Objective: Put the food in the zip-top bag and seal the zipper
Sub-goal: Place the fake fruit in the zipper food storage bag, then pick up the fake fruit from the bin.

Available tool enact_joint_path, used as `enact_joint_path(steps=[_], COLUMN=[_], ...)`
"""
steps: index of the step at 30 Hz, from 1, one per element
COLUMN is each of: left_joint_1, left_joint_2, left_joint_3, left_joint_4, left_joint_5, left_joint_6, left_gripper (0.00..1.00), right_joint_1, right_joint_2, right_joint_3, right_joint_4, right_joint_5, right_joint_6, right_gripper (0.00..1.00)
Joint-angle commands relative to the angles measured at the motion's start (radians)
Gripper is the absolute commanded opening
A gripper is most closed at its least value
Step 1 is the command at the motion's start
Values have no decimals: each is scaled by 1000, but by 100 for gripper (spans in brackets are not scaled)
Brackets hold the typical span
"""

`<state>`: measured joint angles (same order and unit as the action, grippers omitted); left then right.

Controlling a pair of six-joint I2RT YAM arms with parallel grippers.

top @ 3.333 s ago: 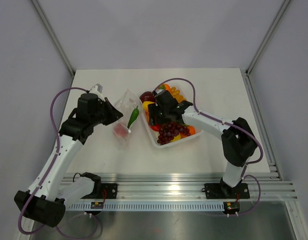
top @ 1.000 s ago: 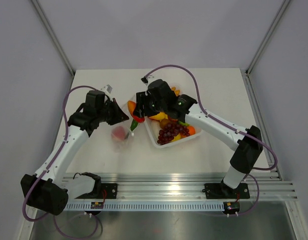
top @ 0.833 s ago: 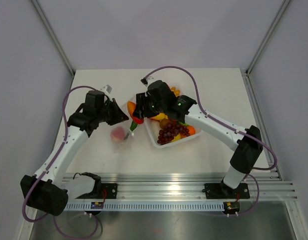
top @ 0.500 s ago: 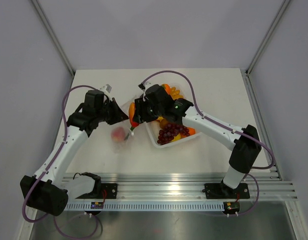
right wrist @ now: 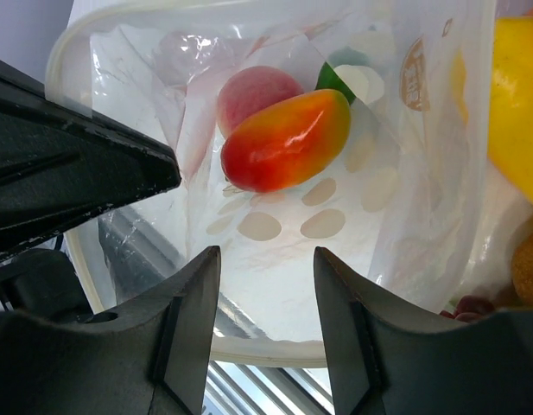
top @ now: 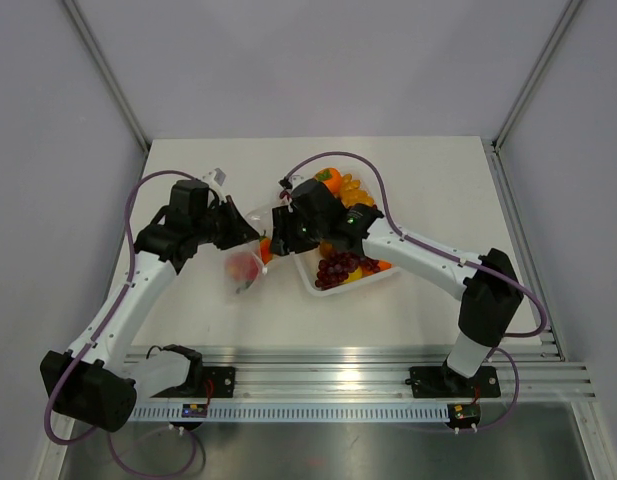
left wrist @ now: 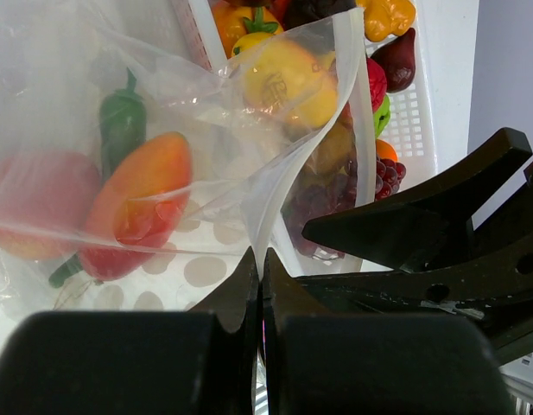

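Left tool point(left wrist: 260, 259) clenched on zip-top bag point(left wrist: 206, 104) edge; right tool point(right wrist: 266, 259) released at its mouth, food point(right wrist: 283, 138) inside beyond.

White arm links point(top: 128, 300), black joints point(top: 485, 300) — looping purple cables point(top: 350, 159), matte black jaws.

The zip-top bag point(right wrist: 404, 173) is clear, printed with pale white ovals. Seen through it, a mango-shaped piece point(right wrist: 285, 141) shades from red through orange to yellow, a round piece point(right wrist: 257, 95) is soft pink and a chilli point(left wrist: 122, 121) is dark green. The tray point(left wrist: 413, 112) is white with a fine grid of holes. The grapes point(top: 338, 265) are purple; other food shows as a yellow piece point(left wrist: 288, 82), an orange piece point(left wrist: 244, 22) with a green stalk and a dark red piece point(left wrist: 396, 60). The left gripper point(left wrist: 259, 264) and right gripper point(right wrist: 266, 259) are black, the arm links point(top: 123, 305) white, the table point(top: 438, 180) off-white
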<state>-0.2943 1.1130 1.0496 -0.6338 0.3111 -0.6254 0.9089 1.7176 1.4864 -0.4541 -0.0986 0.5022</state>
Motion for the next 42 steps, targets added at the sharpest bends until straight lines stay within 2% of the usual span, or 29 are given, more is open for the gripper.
enact_joint_path(steps=[1, 6, 10, 16, 21, 28, 31, 32, 35, 36, 39, 42], left_joint_1=[4, 4, 4, 4, 4, 4, 4, 4, 4, 4, 4, 4], left_joint_2=[-19, -24, -25, -35, -45, -47, -58, -61, -70, -77, -88, -87], left_joint_3=[20, 23, 21, 18, -3, 6, 13, 18, 62, 79, 159, 188], left_joint_4=[48, 29, 25, 17, 37, 25, 11, -4, -67, -85, -158, -182], left_joint_5=[48, 39, 33, 22, 32, 37, 28, 23, -32, -50, -141, -193], left_joint_6=[10, 18, 23, 35, 23, 35, 46, 55, 90, 101, 138, 148], left_gripper=[0, 0, 0, 0, 0, 0, 0, 0, 0, 0, 0, 0], right_joint_1=[12, 12, 10, 8, 5, 1, 1, 2, 1, 1, 1, 1], right_joint_2=[7, -42, -139, -260, -271, -123, -66, -62, -85, -107, -141, -106], right_joint_3=[54, 22, -47, -132, -153, -91, -29, -22, 0, 3, -9, -15], right_joint_4=[23, 15, -37, -80, -77, -21, -44, -43, -31, -18, 17, 28], right_joint_5=[2, 42, 186, 348, 333, 214, 180, 172, 157, 139, 103, 62], right_joint_6=[-2, -7, -11, 19, 35, 22, 15, 15, 10, 7, -1, 4], right_gripper=[55, 55, 57, 76, 78, 75, 54, 35, 4, 0, 0, 0])
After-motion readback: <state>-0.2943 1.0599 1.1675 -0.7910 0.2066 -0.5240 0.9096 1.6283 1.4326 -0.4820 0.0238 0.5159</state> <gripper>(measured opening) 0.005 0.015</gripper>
